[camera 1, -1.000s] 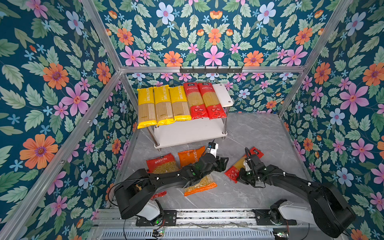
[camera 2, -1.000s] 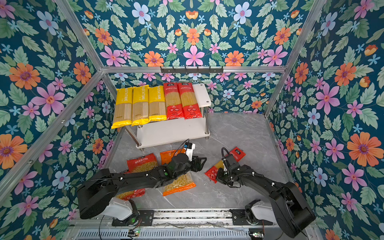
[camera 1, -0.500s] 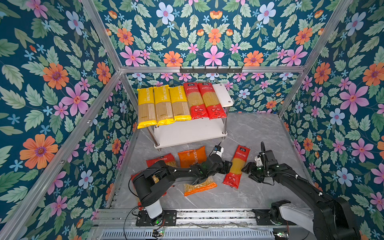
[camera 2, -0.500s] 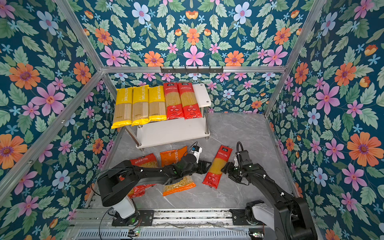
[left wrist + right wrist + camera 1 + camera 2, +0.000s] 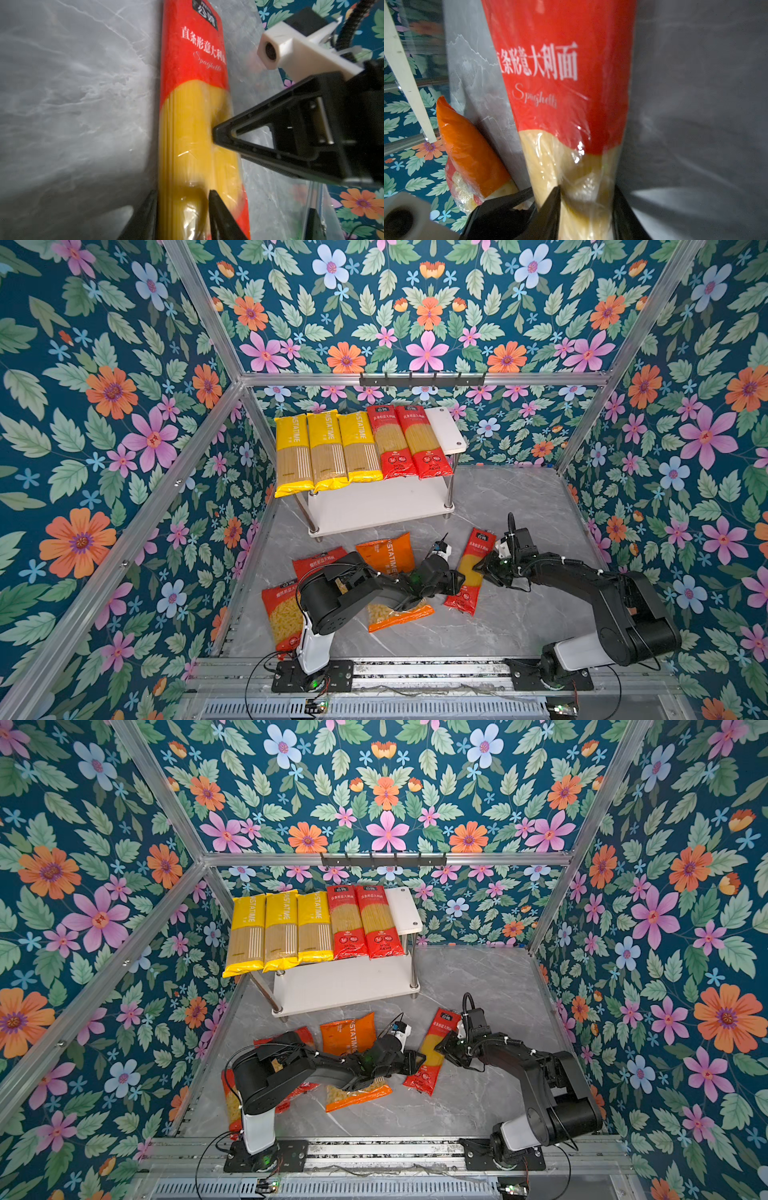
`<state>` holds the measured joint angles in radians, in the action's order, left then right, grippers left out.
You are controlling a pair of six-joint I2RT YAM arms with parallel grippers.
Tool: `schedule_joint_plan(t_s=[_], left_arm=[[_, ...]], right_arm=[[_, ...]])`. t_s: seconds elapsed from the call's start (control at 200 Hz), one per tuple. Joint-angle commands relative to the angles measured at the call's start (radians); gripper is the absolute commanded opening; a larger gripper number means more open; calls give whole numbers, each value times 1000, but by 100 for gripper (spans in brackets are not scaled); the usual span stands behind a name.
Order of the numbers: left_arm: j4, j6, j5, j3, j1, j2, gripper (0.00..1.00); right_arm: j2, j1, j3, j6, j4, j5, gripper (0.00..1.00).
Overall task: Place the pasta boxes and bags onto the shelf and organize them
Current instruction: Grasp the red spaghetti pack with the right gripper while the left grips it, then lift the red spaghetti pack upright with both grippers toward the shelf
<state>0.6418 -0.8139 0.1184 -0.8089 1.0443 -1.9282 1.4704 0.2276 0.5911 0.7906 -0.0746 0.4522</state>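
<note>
We start with the writing. On the red spaghetti pack (image 5: 193, 52) lying on the desk (image 5: 519, 497) we read white characters, 直条形意大利面, with "Spaghetti" in thin script beneath; both wrist views show it. A dark badge at the pack's end is too blurred for us to read. The three yellow packs (image 5: 326, 448) each carry "PASTATIME" along their length, and the orange bag (image 5: 384, 551) of curly pasta bears the same word. The two short red bags (image 5: 320, 562) have white lettering too small for us to make out.

The shelf (image 5: 446, 431) stands at the back of the desk. Its top board holds the yellow packs and two long red packs (image 5: 405, 439) side by side, with a bare white strip at the right end in both top views. The red spaghetti pack lies in front of the shelf, between the two arms and just right of the orange bag. The left gripper (image 5: 180, 205) has its jaws part open astride one long edge of it, one finger denting the film. The right gripper (image 5: 586, 197) grasps the opposite edge, its jaws pinching the clear part over the noodles.

The desk is grey with marble veins. Around it we see teal wallpaper with pink, orange and blue flowers, aluminium framing, and a black hook rail (image 5: 422, 379) above the shelf.
</note>
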Motion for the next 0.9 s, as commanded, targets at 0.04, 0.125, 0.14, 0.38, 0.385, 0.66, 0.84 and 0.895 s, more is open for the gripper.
schedule_joint_plan(t_s=[0.04,0.125,0.14,0.38,0.385,0.66,0.84,0.895], left_arm=[[85,-33,48,24,2,17,41],[68,-13,40,41,-1,60,42],[64,-9,38,43,-3,69,42],[65,51,18,136,-36,257,52],[67,53,18,139,-37,261,52],[253,126,76,249,-56,411,66],[368,127,155,285,-68,437,74],[382,127,186,282,-69,442,77]], right_arm=[[-12,3,-24,9,70,-2,22],[-33,3,-28,-8,83,17,15],[-38,3,-29,-12,87,21,14],[-183,3,-48,-111,93,23,5],[-188,3,-48,-114,93,22,5],[-535,66,-126,-342,220,-31,0],[-698,115,-164,-424,381,20,0],[-706,115,-162,-415,426,72,0]])
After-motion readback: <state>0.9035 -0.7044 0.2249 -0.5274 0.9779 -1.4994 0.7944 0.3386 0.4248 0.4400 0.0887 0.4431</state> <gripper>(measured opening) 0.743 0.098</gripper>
